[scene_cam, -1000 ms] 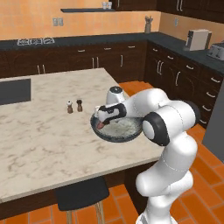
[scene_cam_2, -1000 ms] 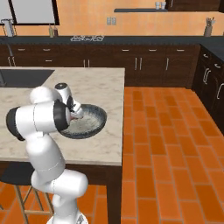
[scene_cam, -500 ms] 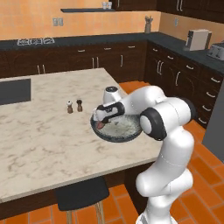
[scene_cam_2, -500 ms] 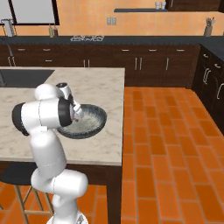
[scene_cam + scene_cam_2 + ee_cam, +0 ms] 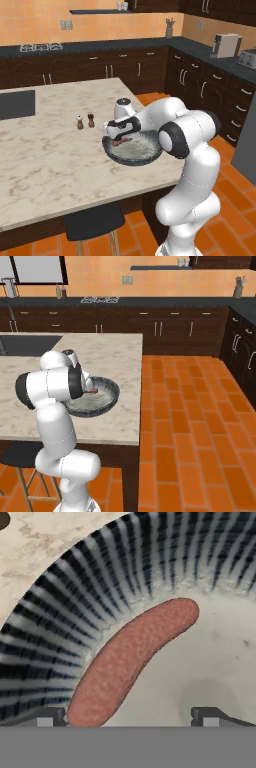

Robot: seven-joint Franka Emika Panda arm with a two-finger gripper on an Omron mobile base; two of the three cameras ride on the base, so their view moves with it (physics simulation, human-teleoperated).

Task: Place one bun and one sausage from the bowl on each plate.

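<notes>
The wide dark grey bowl [image 5: 150, 156] with a streaky rim stands on the island counter near its right edge, also seen as bowl [image 5: 113, 397]. A reddish sausage [image 5: 119, 143] lies curved on the bowl's left inner slope; up close the sausage [image 5: 131, 656] runs from the striped bowl wall [image 5: 75, 597] down to the pale floor. My gripper [image 5: 118, 136] hangs low over it, pointing down into the bowl. In the hand view the gripper [image 5: 127, 717] stands open, with the sausage's lower end beside the left fingertip [image 5: 47, 717]. Buns and plates are out of view.
Two small shakers [image 5: 85, 121] stand on the marble counter [image 5: 50, 165] left of the bowl. A dark sink [image 5: 15, 104] is set in the far left of the island. A stool [image 5: 95, 222] sits under the front edge. Orange tile floor [image 5: 190, 421] lies to the right.
The hand has moved a little left over the bowl. The jaws stay open and the bowl and the sausage in it have shifted slightly.
</notes>
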